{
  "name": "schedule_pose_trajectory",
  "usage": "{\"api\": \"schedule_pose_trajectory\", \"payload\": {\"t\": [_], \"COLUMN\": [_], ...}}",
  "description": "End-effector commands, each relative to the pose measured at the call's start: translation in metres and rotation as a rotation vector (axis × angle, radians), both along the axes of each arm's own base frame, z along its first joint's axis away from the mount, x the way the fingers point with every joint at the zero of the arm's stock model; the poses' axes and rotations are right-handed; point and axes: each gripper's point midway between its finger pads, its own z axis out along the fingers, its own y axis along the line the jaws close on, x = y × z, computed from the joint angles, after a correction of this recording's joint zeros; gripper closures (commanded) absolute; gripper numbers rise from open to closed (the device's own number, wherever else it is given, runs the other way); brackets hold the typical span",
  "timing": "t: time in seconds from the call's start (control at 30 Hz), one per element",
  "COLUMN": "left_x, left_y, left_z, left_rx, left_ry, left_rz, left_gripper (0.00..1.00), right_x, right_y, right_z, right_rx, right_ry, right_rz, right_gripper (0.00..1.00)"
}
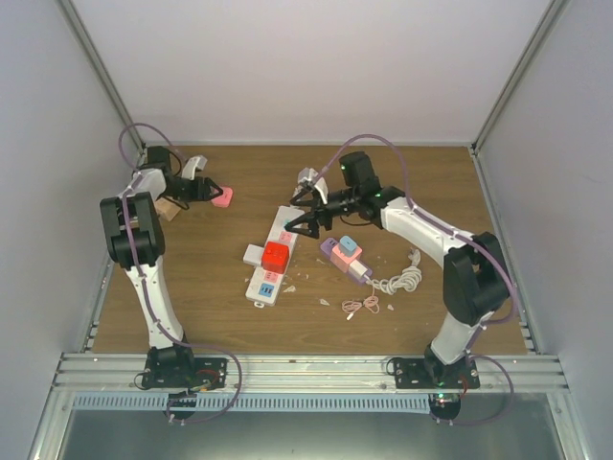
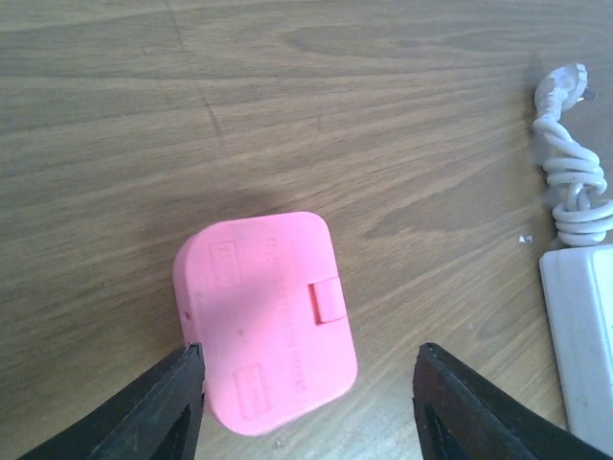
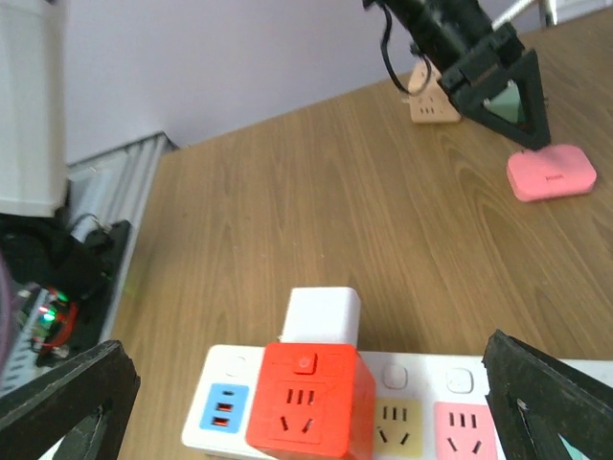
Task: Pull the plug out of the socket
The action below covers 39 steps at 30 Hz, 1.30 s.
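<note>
We see the red cube plug (image 3: 308, 407) seated on the white power strip (image 3: 426, 383), its prongs hidden, strip cropped below, right gripper (image 1: 299, 215) fingers apart above it, left gripper (image 2: 308, 364) spread over a pink plug (image 2: 263, 316)

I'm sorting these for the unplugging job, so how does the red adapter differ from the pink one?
The red adapter is a blocky cube; the pink adapter is flat with rounded corners. The red one sits plugged into the white power strip; the pink one lies loose on the table. Both are smooth, brightly coloured plastic.
</note>
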Motion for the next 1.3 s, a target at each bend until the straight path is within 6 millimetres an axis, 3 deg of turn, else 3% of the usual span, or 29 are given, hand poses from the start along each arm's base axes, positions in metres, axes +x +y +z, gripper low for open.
{"api": "schedule_pose_trajectory", "payload": {"t": [0.0,0.2,0.33,0.4,0.8,1.0,1.27], "left_x": [0.003,-0.009,-0.023,-0.031,-0.088,-0.133,-0.181], "left_y": [0.008,0.009,0.007,0.005,-0.022,-0.052,-0.077], "left_z": [0.045,0.071,0.085,0.097,0.132,0.128,0.093], "left_rx": [0.064,0.133,0.175,0.192,0.184,0.074,-0.034], "left_ry": [-0.111,-0.197,-0.262,-0.306,-0.542,-0.635,-0.746], "left_rz": [-0.016,-0.052,-0.078,-0.093,-0.265,-0.499,-0.718], "left_gripper": [0.38,0.28,0.16,0.02,0.01,0.01,0.01], "right_x": [0.004,0.000,-0.012,-0.016,-0.021,-0.027,-0.032], "right_y": [0.020,0.038,0.054,0.060,0.068,0.061,0.054], "right_z": [-0.028,-0.060,-0.079,-0.090,-0.138,-0.152,-0.155], "right_rx": [-0.129,-0.255,-0.332,-0.370,-0.555,-0.604,-0.616], "right_ry": [-0.077,-0.113,-0.139,-0.144,-0.171,-0.163,-0.175], "right_rz": [-0.017,-0.005,0.028,0.032,0.032,0.045,0.059], "right_gripper": [0.00,0.00,0.00,0.00,0.00,0.08,0.31]}}
